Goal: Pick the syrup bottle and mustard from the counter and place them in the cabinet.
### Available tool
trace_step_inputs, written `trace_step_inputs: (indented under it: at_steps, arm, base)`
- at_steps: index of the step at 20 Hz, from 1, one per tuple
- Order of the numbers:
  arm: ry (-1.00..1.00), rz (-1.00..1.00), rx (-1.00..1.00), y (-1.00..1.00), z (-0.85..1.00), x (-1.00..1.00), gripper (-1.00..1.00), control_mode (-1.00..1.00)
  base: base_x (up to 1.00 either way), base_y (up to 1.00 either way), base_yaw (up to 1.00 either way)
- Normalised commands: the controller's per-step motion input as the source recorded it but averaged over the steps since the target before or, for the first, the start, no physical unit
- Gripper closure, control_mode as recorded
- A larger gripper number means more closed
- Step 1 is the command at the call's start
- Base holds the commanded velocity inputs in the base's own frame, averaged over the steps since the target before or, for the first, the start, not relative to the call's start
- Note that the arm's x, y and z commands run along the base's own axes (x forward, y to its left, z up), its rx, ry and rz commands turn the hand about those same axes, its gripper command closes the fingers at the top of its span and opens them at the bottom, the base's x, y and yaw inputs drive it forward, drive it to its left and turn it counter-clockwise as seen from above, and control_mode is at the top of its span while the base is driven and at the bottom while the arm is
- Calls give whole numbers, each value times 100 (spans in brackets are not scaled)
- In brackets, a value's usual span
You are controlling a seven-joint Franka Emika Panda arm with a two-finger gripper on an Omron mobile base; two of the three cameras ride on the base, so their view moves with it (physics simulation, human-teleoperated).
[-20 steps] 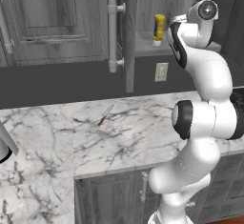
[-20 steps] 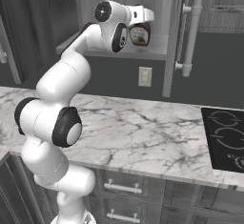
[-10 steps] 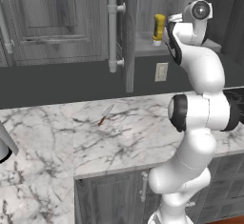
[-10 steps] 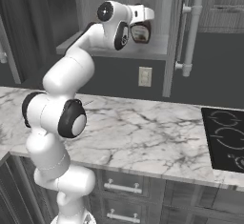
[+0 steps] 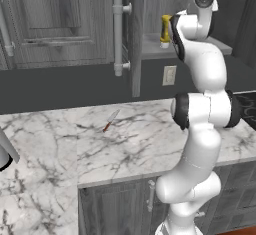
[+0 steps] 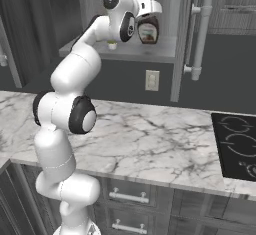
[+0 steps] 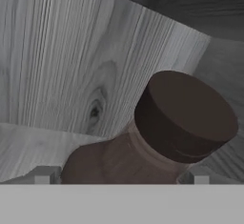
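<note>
We are reaching up into the open cabinet, and everything here is easiest to place against its grey shelf. The syrup bottle is upright in our grip by that shelf, toward the side where the door swings out. In the hand view the bottle's dark cap and brown shoulders are sitting between the two finger tips, and the jaws are closed on its width, up against the bottle on both sides, so we are judging that the bottle is still in our grip, not resting on the shelf by its own weight. That leaves the release still to do: a bottle set down upright and let go stays put.

The mustard is up on the shelf, standing near its front edge on the far side from the door (its yellow body is showing just past our upper arm in the left base view). With the mustard on the shelf and the syrup bottle still in our grip, we are judging the placing as nearly done.

Below the shelf, the counter is carrying a small knife with a reddish handle. What remains, we think, is setting the syrup bottle down, letting go and backing the hand straight out without tipping it.
</note>
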Motion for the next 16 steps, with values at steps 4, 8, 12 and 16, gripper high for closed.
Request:
trace_step_inputs:
  at_steps: [4,8,12,16]
  arm:
    - [15,1,-12,-2,-3,-1,-100,-100]
    - [1,3,-5,-8,7,-39,-100,-100]
    - [0,0,0,-9,10,-41,-100,-100]
    - [-5,2,0,-24,-14,-36,-100,-100]
  base:
    - [0,0,0]
    - [0,0,0]
    - [0,0,0]
    - [0,0,0]
